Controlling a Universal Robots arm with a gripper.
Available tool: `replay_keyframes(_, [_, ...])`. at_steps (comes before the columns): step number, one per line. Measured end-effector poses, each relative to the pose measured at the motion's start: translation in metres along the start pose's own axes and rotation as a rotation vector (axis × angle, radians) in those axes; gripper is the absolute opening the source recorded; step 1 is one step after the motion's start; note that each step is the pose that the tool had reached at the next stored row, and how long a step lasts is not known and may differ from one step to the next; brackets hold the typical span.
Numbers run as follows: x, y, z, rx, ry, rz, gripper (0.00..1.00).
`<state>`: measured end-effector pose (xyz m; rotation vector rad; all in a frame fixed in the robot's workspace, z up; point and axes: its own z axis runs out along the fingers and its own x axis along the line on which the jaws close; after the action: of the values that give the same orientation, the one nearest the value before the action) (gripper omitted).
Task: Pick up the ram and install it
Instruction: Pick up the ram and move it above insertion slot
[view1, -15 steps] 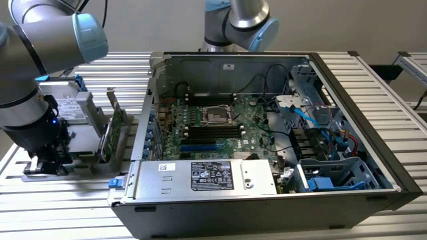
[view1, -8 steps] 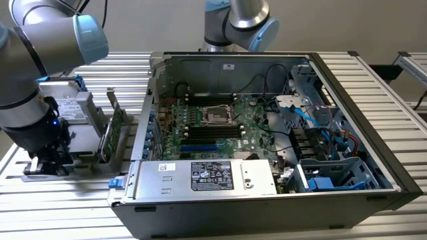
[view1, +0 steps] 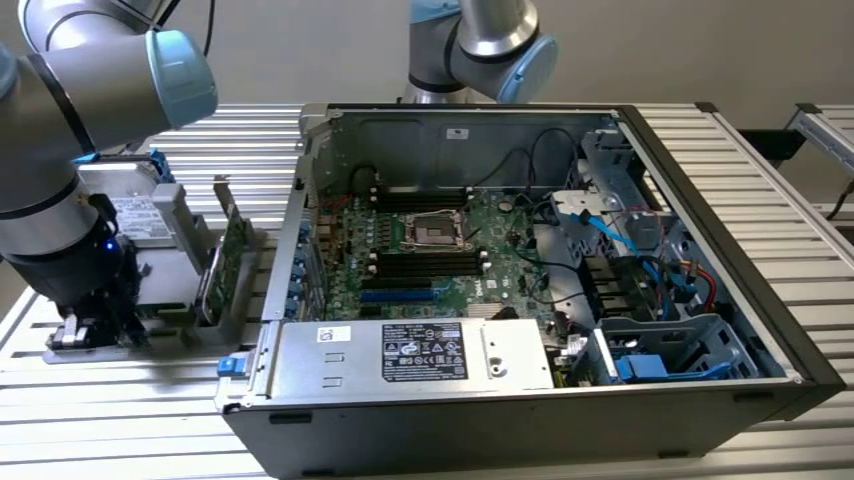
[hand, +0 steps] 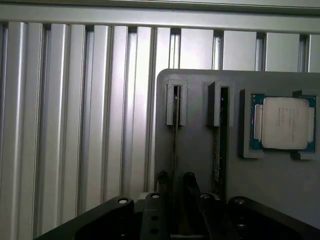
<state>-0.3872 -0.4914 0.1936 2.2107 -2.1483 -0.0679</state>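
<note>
Hand (hand: 176, 181) narrowly open astride the long, thin ram circuit stick (hand: 175, 140) (edge-on in its grey slotted holder (hand: 196, 150)); a centred, square squeeze looks safest.

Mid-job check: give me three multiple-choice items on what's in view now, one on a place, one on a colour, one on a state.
1. Where is the gripper? A inside the computer case; B at the grey holder; C on the motherboard.
2. The motherboard's colour? A red; B green; C white.
3. The computer case's side is: A open; B panelled shut; C taped over.
Answers: B, the gripper sits at the grey holder, by the edge-on ram; B, its board is plainly green; A, the insides lie exposed.
</note>
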Motion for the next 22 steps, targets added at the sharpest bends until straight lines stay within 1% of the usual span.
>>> replay_keyframes(2, [0.0, 0.0, 0.0, -0.0001, 0.0001, 0.001, 0.16])
replay_keyframes(4, [0.0, 0.0, 0.0, 0.0, -0.0002, 0.001, 0.14])
replay_keyframes(17, [0.0, 0.0, 0.0, 0.0, -0.0005, 0.003, 0.14])
replay_keyframes(19, [0.0, 0.0, -0.0002, 0.0002, -0.0019, 0.004, 0.14])
replay_keyframes(22, [0.0, 0.0002, -0.0031, 0.0, -0.0058, 0.006, 0.14])
